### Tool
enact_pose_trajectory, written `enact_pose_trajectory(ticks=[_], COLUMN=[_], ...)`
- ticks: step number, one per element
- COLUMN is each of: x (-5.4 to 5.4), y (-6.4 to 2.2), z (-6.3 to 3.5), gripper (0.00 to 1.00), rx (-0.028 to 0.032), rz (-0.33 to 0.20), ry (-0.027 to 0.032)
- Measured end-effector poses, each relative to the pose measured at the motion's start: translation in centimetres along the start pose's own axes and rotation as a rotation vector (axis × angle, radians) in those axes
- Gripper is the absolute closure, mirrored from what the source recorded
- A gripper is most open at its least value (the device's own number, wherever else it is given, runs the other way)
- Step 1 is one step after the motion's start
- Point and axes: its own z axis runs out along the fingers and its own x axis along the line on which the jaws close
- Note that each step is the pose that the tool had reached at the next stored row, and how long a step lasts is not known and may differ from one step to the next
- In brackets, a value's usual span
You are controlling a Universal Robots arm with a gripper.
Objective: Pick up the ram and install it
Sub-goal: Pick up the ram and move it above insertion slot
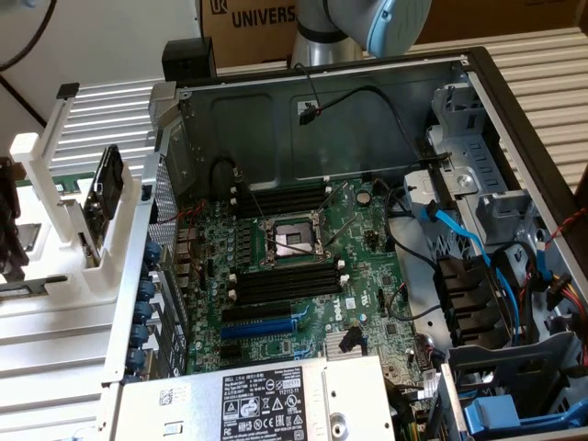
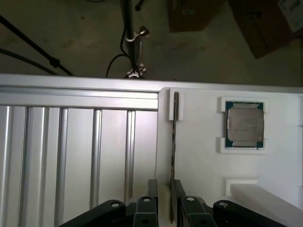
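The ram (image 2: 175, 142) shows edge-on in the wrist view as a thin dark strip standing in a slot of a white holder (image 2: 199, 161). My gripper (image 2: 164, 187) is open, its two black fingers (image 2: 151, 189) apart, and the strip's near end runs down into the gap close to one finger. I cannot tell whether a finger touches it. In the exterior view the ram (image 1: 106, 184) stands upright in the white holder (image 1: 55, 197) at the exterior view's left, outside the open computer case. On the motherboard lie black memory slots (image 1: 283, 280) on both sides of the processor socket (image 1: 292, 241).
A processor chip (image 2: 245, 125) rests in a pocket of the white holder beside the ram. The case wall (image 1: 152, 266) stands between holder and motherboard. A power supply (image 1: 266, 404), a blue expansion slot (image 1: 262, 326), cables and drive cages (image 1: 496, 276) crowd the case. The arm's grey joint (image 1: 367, 23) hangs behind.
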Motion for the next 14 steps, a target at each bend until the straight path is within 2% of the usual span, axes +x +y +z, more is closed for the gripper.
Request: enact_pose_trajectory(ticks=[4,11,12,13,14], x=[-0.3,-0.4,-1.0,-1.1,-1.1], y=[-0.04,0.18,0.57,0.75,0.77], z=[0.5,1.54,1.92,2.09,2.26], gripper=[0.74,0.74,0.74,0.74,0.74], rx=[-0.0003,-0.0009,-0.001,-0.0026,-0.0088], rz=[-0.009,-0.02,-0.022,-0.023,-0.024], ry=[-0.0107,-0.0164,-0.0173,-0.0173,-0.0173])
